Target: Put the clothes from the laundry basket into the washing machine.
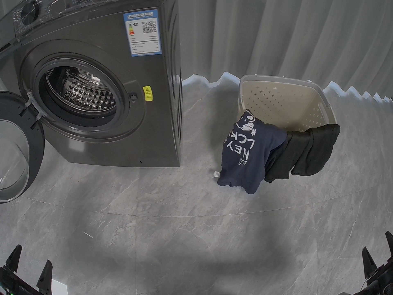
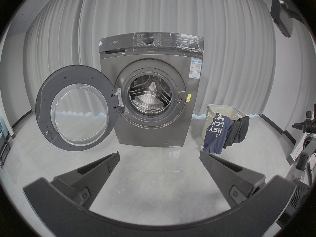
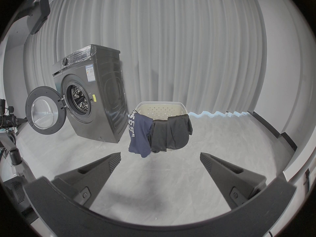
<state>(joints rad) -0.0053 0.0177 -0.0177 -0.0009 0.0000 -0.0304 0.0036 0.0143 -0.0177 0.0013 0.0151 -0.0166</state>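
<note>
Right claw (image 3: 159,155) spread, clothes (image 3: 171,132) touching side by side on basket (image 3: 161,108)

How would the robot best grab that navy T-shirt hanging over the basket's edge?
Probably at its top fold, where the navy T-shirt bends over the basket rim. Come down from above on the robot's side: the shirt hangs outside the front wall, so that fold sits raised and exposed. Stay off the black garment beside it.

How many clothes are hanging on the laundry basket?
2: a navy T-shirt over the front rim of the basket, a black garment beside it; others may hide beneath.
</note>
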